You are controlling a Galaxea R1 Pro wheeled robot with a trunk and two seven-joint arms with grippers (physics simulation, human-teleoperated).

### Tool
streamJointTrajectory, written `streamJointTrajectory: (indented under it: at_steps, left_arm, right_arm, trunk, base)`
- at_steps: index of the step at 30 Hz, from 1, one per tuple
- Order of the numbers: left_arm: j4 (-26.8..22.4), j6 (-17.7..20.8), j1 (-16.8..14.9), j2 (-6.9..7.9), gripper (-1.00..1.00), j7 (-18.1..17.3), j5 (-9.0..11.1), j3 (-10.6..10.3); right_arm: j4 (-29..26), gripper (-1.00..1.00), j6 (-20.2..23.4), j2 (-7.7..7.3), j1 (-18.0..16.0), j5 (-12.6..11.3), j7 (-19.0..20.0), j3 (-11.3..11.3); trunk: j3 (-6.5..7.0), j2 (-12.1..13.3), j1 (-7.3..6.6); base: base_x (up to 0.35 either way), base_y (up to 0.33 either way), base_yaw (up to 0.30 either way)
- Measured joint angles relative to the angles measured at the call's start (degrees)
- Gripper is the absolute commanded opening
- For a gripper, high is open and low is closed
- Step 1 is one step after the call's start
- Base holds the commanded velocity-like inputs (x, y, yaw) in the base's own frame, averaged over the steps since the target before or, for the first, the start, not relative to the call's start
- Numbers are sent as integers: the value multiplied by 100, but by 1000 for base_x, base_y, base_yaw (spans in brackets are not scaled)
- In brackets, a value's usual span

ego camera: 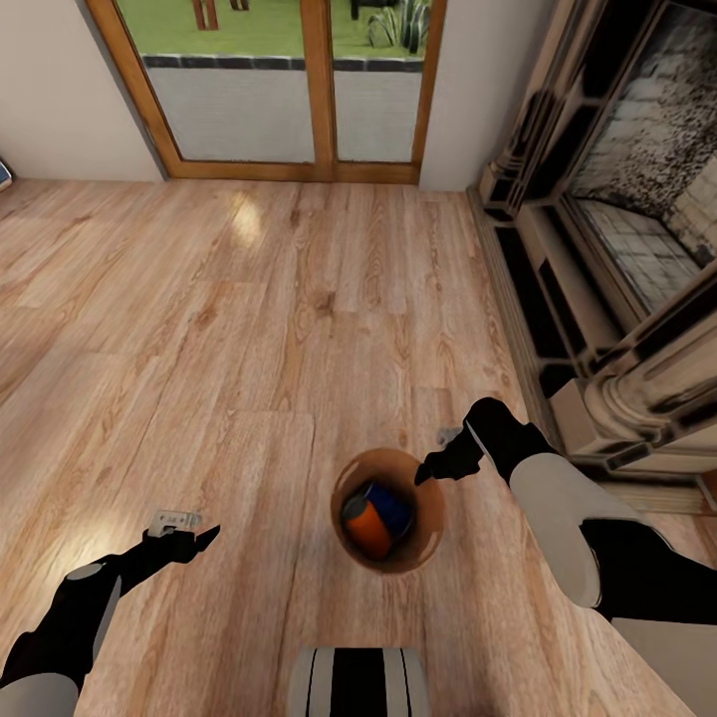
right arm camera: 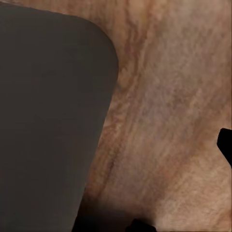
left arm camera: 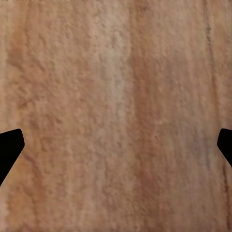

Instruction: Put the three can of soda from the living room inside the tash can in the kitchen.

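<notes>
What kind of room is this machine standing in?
Most likely a living room: a pale wood-plank floor, wood-framed glass doors opening onto a garden, and a stone fireplace along the right wall.

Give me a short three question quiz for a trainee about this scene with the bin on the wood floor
1. True or false: the bin stands on the wood floor near the fireplace.
2. Which pincer is at the bin's rim? A) left pincer B) right pincer
3. What colours show on the cans inside the bin?

Key
1. True.
2. B.
3. Orange and blue; how many cans are in there cannot be told.
</notes>
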Motion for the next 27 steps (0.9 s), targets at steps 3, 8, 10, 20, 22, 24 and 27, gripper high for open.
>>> streamJointTrajectory:
  at_steps: [3, 8, 10, 20, 22, 24, 27]
  left_arm:
    - [0, 0, 0, 0, 100, 0, 0, 0]
    - [0, -1, 0, 0, 100, 1, -3, 0]
    - [0, -1, 0, 0, 100, 1, -5, 0]
    - [0, -1, 0, 0, 100, 6, -8, 0]
    - [0, -1, 0, 0, 100, 8, -13, 0]
    - [0, -1, 0, 0, 100, 8, -23, 0]
    - [5, -1, 0, 0, 100, 20, -66, 0]
  right_arm:
    - [0, 100, 0, 0, 1, -21, -1, -5]
    - [1, 100, 0, 0, 6, -23, 0, -2]
    - [0, 100, 0, 0, 7, -22, -3, 0]
    - [-1, 100, 0, 0, 8, -15, -5, 7]
    - [-1, 100, 0, 0, 8, -15, -5, 5]
    - [-1, 100, 0, 0, 9, -14, -3, 7]
    - [0, 100, 0, 0, 9, 1, -5, 9]
  trunk:
    - [0, 0, 0]
    - [0, 0, 0]
    - [0, 0, 0]
    - [0, 0, 0]
    - [0, 0, 0]
    - [0, 0, 0]
    - [66, 4, -8]
  base:
    - [0, 0, 0]
    - [0, 0, 0]
    - [0, 0, 0]
    - [0, 0, 0]
    - [0, 0, 0]
    - [0, 0, 0]
    - [0, 0, 0]
